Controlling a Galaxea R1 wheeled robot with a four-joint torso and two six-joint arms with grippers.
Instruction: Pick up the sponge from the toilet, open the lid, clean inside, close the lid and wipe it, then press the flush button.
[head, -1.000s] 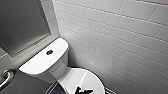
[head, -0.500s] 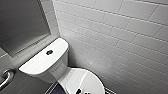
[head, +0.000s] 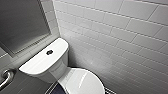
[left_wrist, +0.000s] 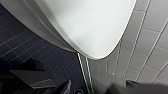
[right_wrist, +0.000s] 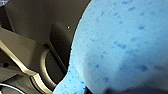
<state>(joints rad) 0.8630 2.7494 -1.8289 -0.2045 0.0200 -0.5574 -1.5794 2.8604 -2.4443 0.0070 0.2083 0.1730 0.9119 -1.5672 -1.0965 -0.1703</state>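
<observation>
Sponge (right_wrist: 120, 45): blue, pitted, pressed close against the right wrist camera. We judge the right gripper (right_wrist: 110, 90) to be clamped on it, well off the toilet (head: 60, 67).

Lid (head: 83, 81): white, glossy, lying down over the bowl; opening not yet done.

Tank top: flat, with the dark flush button (head: 49, 52) at its middle, nothing resting on it.

Left gripper (left_wrist: 100, 89): low beside the bowl's curved rim, near the tiled wall (left_wrist: 150, 50) and above the dark floor (left_wrist: 30, 50). We cannot tell whether it is open or closed.

Grab bar (head: 6, 77): on the wall beside the tank.

Hazards, as we judge them:
- The glossy lid may slip from a light hold and slam down.
- The soft sponge may squeeze out of the grip if pushed hard against the bowl.
- The left arm has little room, so a wide swing could strike the wall or rim.
</observation>
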